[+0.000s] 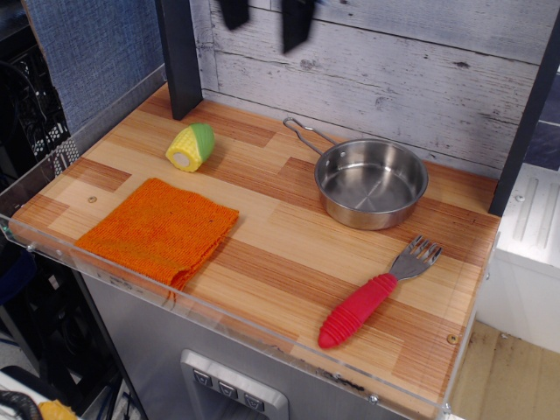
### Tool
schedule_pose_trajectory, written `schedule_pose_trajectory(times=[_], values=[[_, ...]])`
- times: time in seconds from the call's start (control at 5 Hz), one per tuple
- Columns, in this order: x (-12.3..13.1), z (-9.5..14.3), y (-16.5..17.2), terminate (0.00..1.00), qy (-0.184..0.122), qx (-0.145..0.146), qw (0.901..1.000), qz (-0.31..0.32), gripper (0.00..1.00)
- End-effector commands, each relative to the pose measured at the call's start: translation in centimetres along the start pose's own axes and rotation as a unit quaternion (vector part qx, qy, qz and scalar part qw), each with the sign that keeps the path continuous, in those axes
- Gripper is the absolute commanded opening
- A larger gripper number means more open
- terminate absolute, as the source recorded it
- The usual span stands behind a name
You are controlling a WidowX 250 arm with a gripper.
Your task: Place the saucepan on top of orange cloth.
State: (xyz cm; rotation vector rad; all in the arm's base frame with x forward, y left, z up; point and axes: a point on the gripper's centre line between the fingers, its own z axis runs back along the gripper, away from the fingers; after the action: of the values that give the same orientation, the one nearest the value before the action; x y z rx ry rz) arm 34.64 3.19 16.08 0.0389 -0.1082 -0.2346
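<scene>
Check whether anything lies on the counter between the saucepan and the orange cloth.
Nothing visible does. Bare wood lies between the saucepan and the orange cloth. The toy corn sits behind that line, and the red-handled fork in front of it. The cloth's top is bare.

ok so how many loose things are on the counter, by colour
orange: 1, the orange cloth
silver: 1, the saucepan
yellow and green: 1, the toy corn
red and silver: 1, the fork
total: 4
</scene>
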Motion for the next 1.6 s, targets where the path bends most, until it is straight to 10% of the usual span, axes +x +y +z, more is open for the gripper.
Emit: schedule_pose_trajectory(times=[0.0,1.4], values=[[2.1,-1.4,-7.7,0.0,-0.062,-0.012,0.9949,-0.078,1.0],[2.4,-14.1,-10.1,0.0,0.036,0.048,0.9968,-0.053,1.0]])
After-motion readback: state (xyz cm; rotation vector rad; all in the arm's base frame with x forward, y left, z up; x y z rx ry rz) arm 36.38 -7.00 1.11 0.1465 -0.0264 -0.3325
